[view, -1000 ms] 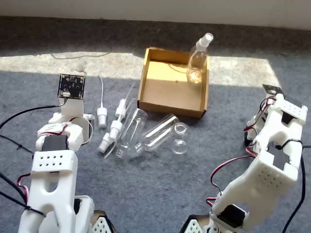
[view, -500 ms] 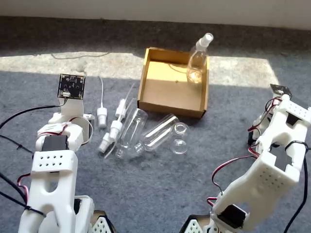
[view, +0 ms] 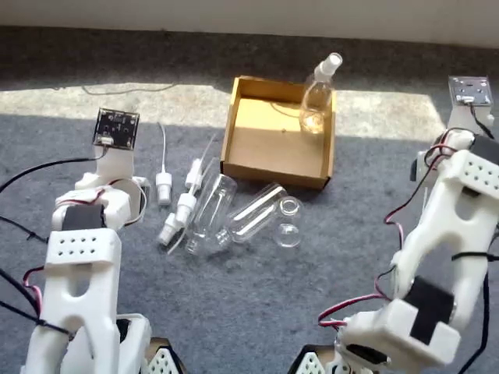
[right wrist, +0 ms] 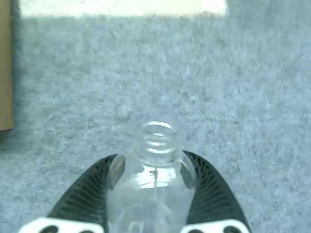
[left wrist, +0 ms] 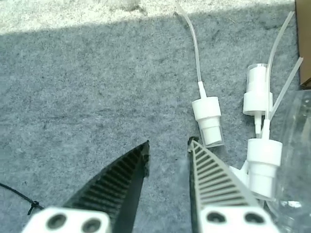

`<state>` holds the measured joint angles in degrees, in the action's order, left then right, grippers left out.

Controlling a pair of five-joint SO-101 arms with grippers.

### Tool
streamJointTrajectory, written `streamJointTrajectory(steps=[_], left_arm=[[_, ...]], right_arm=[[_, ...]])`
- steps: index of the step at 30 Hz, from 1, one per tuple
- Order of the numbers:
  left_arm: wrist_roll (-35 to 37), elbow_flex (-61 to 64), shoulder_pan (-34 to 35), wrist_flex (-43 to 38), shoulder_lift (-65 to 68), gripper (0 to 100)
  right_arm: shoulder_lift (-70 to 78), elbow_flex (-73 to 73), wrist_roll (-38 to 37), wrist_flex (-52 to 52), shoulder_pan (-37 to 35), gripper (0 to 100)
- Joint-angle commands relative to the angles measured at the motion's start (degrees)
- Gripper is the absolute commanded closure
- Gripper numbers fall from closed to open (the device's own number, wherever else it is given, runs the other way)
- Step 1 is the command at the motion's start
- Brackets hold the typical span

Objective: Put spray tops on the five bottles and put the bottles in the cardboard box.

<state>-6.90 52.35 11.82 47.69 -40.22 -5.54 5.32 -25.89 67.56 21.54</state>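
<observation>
Overhead: one capped bottle [view: 318,97] stands in the cardboard box [view: 273,173], with loose bottles [view: 212,210] lying just beside it. Left wrist: the left gripper [left wrist: 169,143] is spread and empty near a spray top [left wrist: 209,119], and is liable to knock it askew. Right wrist: the right gripper [right wrist: 150,165] is clenched on an open-necked bottle [right wrist: 154,145], whose smooth wall may slip or twist.

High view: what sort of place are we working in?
Probably an indoor test setup, not a factory line: grey carpet as the work surface, a sunlit strip below a pale wall, and a cardboard box beside loose clear bottles.
</observation>
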Motion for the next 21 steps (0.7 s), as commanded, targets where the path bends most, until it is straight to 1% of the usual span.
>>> streamJointTrajectory(steps=[1, 4, 6, 8, 10, 13, 16, 21], left_arm=[[0.5, -14.0, -1.4, 7.7, 10.2, 87], [4.6, -20.7, -2.8, 9.3, 19.6, 87], [4.9, -23.6, -3.9, 9.2, 25.1, 87], [5.0, -26.2, -5.0, 9.1, 29.8, 87], [7.4, -28.8, -5.6, 9.1, 34.2, 87], [10.7, -32.0, -6.2, 8.4, 39.7, 87], [11.3, -33.3, -7.4, 7.5, 43.9, 87], [11.3, -33.8, -10.2, 7.5, 47.1, 87]], right_arm=[[-15.6, 14.3, 0.4, -10.2, -4.3, 99.5], [-25.7, 32.1, 0.2, -23.6, -5.6, 99.5], [-31.4, 43.7, 0.2, -32.1, -5.4, 99.5], [-36.0, 53.8, 0.1, -36.3, -3.9, 99.5], [-40.2, 59.6, -0.3, -37.6, -2.2, 99.5], [-43.9, 61.2, -2.5, -35.6, -0.4, 99.5], [-45.4, 61.4, -2.7, -33.0, 0.7, 99.5], [-45.4, 61.7, -2.7, -32.7, 0.5, 99.5]])
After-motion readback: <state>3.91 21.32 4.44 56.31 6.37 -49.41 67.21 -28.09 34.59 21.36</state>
